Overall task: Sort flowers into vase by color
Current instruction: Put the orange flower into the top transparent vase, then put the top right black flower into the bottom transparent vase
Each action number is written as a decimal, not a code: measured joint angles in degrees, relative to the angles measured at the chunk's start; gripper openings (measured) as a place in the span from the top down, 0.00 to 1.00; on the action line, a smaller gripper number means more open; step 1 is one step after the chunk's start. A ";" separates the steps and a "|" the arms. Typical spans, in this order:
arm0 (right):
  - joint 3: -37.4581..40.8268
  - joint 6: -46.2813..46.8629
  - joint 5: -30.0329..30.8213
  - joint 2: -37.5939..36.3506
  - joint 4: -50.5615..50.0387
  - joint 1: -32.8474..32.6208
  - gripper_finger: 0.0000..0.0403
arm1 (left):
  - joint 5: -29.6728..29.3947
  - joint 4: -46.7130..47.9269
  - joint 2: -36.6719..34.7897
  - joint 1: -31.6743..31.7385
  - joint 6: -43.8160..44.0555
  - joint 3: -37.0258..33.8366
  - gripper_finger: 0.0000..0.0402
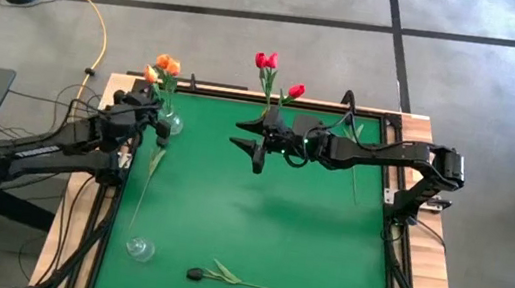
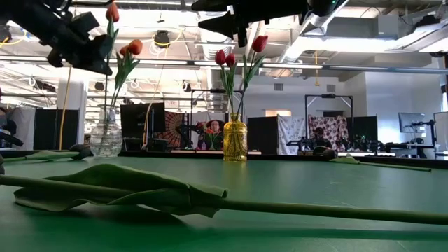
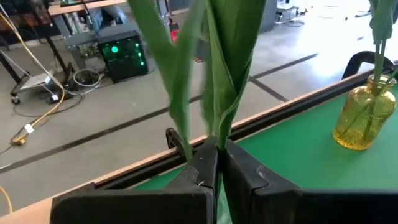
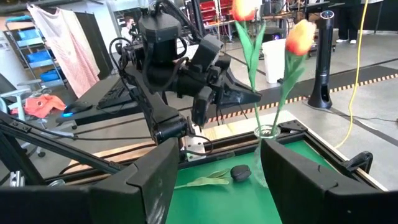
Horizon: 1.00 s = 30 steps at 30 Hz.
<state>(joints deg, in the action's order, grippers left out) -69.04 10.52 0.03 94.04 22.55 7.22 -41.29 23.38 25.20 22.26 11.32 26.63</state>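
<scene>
While the left gripper (image 3: 217, 163) pinches an orange tulip's green stem (image 3: 219, 93) above the clear vase (image 1: 169, 122) at the table's back-left corner, I'd say it should keep the stem upright and lower straight, since the neck sits close to the table edge (image 1: 131, 78). The right gripper (image 1: 259, 148), fingers spread and empty, hovers near the yellow vase (image 2: 235, 138) of red tulips (image 1: 267, 62); mid-table is open.

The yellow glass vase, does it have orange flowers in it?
No, the yellow glass vase holds red tulips; the orange tulips stand in the clear vase.
</scene>
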 joint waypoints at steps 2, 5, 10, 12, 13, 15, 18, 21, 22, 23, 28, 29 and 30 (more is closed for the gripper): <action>0.00 0.02 0.00 0.00 -0.02 0.00 0.37 | 0.01 -0.05 0.74 0.25 0.53 0.00 1.00; 0.00 0.00 0.00 0.00 -0.08 0.00 0.37 | 0.26 0.51 1.90 1.63 3.93 -0.02 0.98; 0.00 0.01 0.00 0.00 -0.25 0.02 0.37 | 5.20 1.87 3.61 5.20 7.74 -0.04 0.89; 0.00 0.00 0.00 0.00 -0.27 0.02 0.37 | 7.90 1.90 3.95 6.48 7.97 -0.04 0.84; 0.00 0.00 -0.02 0.00 -0.31 0.02 0.37 | 9.11 1.86 4.05 7.03 8.01 -0.04 0.82; 0.00 0.00 -0.04 -0.21 -0.70 0.04 0.37 | 11.17 1.88 4.05 8.05 8.06 -0.04 0.78; 0.04 -0.04 -0.13 -1.69 -3.25 0.42 0.37 | 13.58 4.13 4.05 9.07 8.99 0.74 0.72; 0.04 -0.02 -0.11 -4.57 -8.58 1.46 0.37 | 14.63 8.19 4.03 9.53 9.30 3.40 0.67; 0.02 0.00 -0.11 -5.69 -11.26 1.91 0.37 | 15.15 9.83 4.03 9.60 9.34 4.45 0.65; 0.02 0.12 -0.11 -6.83 -14.10 2.41 0.37 | 15.55 11.75 4.03 9.60 9.34 5.58 0.64; 0.02 4.84 0.05 -11.96 -31.51 5.22 0.37 | 19.25 20.88 4.01 9.58 11.08 11.70 0.59; 0.02 6.00 0.07 -12.68 -35.04 5.79 0.37 | 20.48 22.35 4.00 9.58 11.86 12.53 0.59; 0.02 7.00 0.07 -13.31 -38.63 6.49 0.37 | 22.17 23.62 3.99 9.58 12.35 13.15 0.59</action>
<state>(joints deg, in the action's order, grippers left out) -69.01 17.52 0.10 80.73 -16.09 13.71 -19.11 47.00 29.19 31.83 23.67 39.78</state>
